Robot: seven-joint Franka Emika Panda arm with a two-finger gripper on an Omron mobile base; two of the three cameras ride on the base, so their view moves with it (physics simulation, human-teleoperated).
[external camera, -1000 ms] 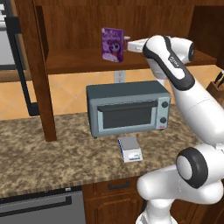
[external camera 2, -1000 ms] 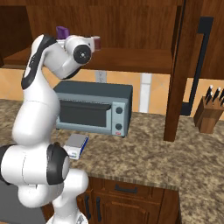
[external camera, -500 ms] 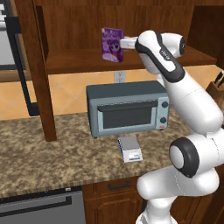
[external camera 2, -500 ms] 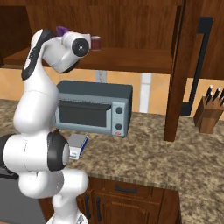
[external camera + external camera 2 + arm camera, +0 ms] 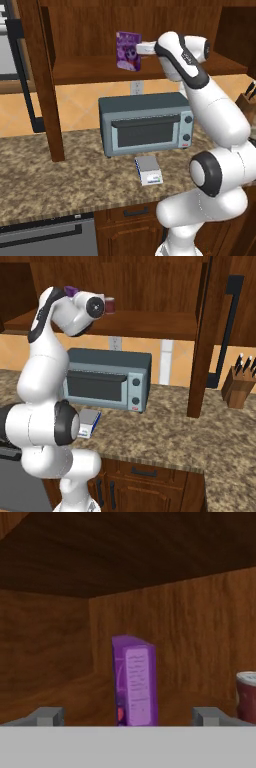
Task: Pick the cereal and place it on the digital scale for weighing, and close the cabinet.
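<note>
Jaws spread wide — the cereal [image 5: 134, 681] stands upright dead ahead between them, a red can [image 5: 247, 696] off right.

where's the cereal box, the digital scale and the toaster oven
cereal box [image 5: 128, 51], left base view, middle of its purple front
digital scale [image 5: 148, 169], left base view, flat top plate
toaster oven [image 5: 145, 131], left base view, glass door
</note>
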